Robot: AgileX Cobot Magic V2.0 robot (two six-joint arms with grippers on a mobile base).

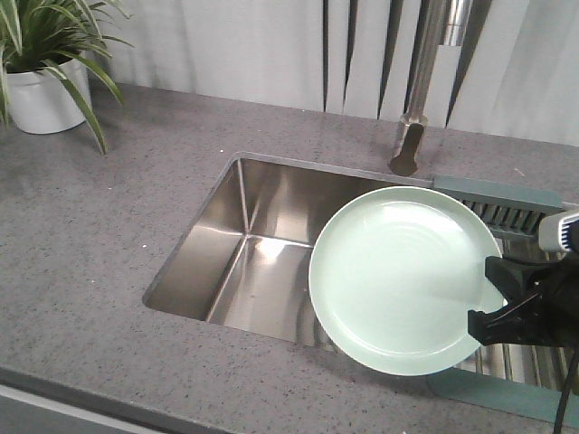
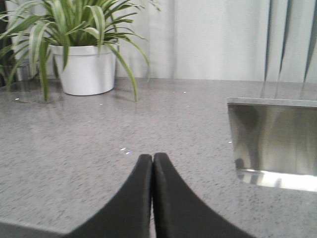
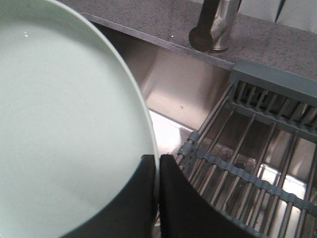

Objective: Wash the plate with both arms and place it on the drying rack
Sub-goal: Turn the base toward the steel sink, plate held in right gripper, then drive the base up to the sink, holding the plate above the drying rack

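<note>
My right hand (image 3: 158, 166) is pinched narrow on the edge of the plate (image 1: 403, 280), one black finger on its face and the other behind the rim. The plate is round, pale mint green and matte, with a shallow upturned lip and faint rings in its well. I hold it clear of any surface, tilted with its face up toward the front view. It hangs over the right part of the sink (image 1: 244, 235) and crosses the sink's near edge.

My left hand (image 2: 152, 163) is closed on nothing, its two smooth black fingers pressed flat together. It sits low over the worktop (image 2: 74, 139), left of the sink's corner.

The sink is a square-cornered basin of brushed steel, its walls throwing soft reflections. Across its right end lies the drying rack (image 3: 247, 163). This is a row of thin parallel steel rods tied by grey-blue plastic bars, with a slotted grey-blue section at the far end. Just beyond the plate's right side, the rack is partly hidden behind it in the front view.

A steel tap (image 1: 418, 90) rises from the far side of the sink. The worktop is grey speckled stone with a slight sheen. At its far left corner stands a white pot (image 2: 86, 69) holding a plant (image 2: 74, 25) with long striped green leaves. Pale vertical blinds (image 2: 208, 39) close off the back.
</note>
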